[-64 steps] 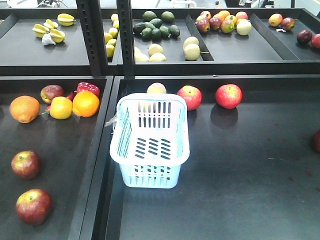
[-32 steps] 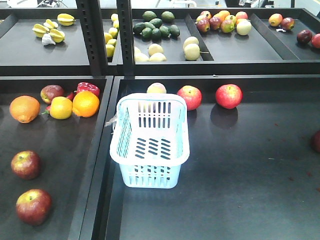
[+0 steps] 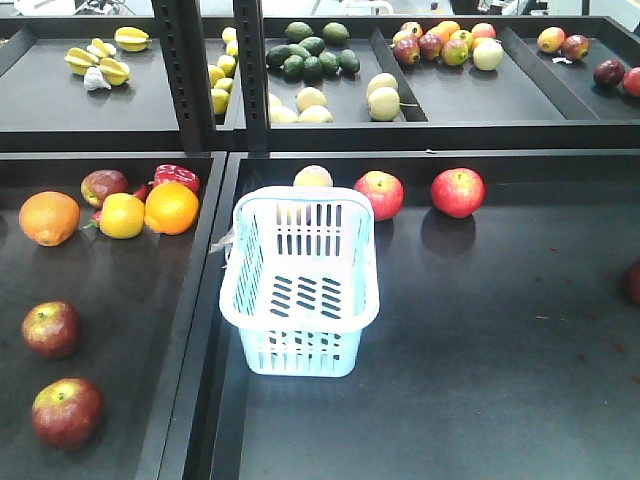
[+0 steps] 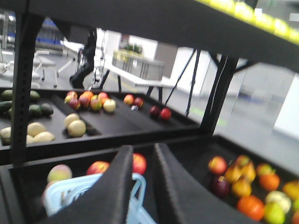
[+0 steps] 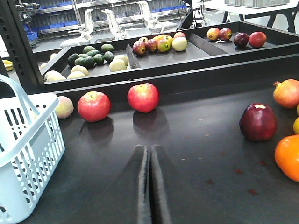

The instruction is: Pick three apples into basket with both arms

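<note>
Nothing has shifted in the last second: the basket [image 3: 300, 352] stands empty by the left edge of the right tray [image 3: 480, 380], two red apples [image 3: 379, 194] lie along that tray's far edge, and two darker apples [image 3: 51, 329] sit near the left tray's [image 3: 130, 300] front-left corner. The left gripper [image 4: 142, 150] has its fingers a narrow gap apart, holding nothing. The right gripper [image 5: 149, 149] is pressed closed on nothing, low over the right tray.

The basket [image 3: 300, 352] hides part of a pale fruit [image 3: 313, 175] behind it, the right edge cuts a dark fruit [image 3: 632, 283], and the left wrist view is blurred.
</note>
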You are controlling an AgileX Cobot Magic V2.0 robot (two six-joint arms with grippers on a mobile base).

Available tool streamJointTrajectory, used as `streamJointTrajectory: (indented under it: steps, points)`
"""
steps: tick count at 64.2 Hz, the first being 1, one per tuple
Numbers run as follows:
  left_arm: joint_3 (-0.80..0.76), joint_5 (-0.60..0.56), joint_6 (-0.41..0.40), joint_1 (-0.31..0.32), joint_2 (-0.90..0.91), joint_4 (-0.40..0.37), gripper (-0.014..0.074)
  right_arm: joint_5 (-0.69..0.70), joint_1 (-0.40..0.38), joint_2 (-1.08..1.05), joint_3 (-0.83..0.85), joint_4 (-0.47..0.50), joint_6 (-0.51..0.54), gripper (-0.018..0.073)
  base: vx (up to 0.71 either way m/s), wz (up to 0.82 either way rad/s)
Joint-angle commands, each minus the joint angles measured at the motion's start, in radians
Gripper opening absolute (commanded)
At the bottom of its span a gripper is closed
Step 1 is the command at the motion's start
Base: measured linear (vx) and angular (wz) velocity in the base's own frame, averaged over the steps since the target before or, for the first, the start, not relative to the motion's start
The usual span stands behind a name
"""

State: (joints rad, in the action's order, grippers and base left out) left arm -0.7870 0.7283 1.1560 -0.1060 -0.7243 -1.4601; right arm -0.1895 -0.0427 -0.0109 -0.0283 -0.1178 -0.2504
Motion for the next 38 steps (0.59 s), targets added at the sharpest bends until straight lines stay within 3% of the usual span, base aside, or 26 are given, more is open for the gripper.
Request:
streamJointTrajectory:
  steps: [1,8,14,21,38]
  points:
    - [-0.096,0.034,0.074,-0.002,-0.126,-0.014,0.0302,0.075,-0.005,-0.011,-0.015,-0.010,0.005,-0.0001,0.00,0.00]
    - [-0.191,0.102,0.129,-0.002,-0.270,0.007,0.0450,0.075,-0.005,-0.011,-0.015,-0.010,0.005,-0.0001,0.00,0.00]
    - [-0.293,0.172,0.133,-0.001,-0.406,0.036,0.0516,0.075,-0.005,-0.011,-0.015,-0.010,0.005,-0.0001,0.00,0.00]
    - [-0.410,0.227,0.140,0.023,-0.553,0.083,0.0524,0.075,-0.005,-0.011,-0.015,-0.010,0.005,-0.0001,0.00,0.00]
    - [-0.750,0.241,0.148,0.166,-0.893,0.316,0.0523,0.075,-0.005,-0.011,-0.015,-0.010,0.005,-0.0001,0.00,0.00]
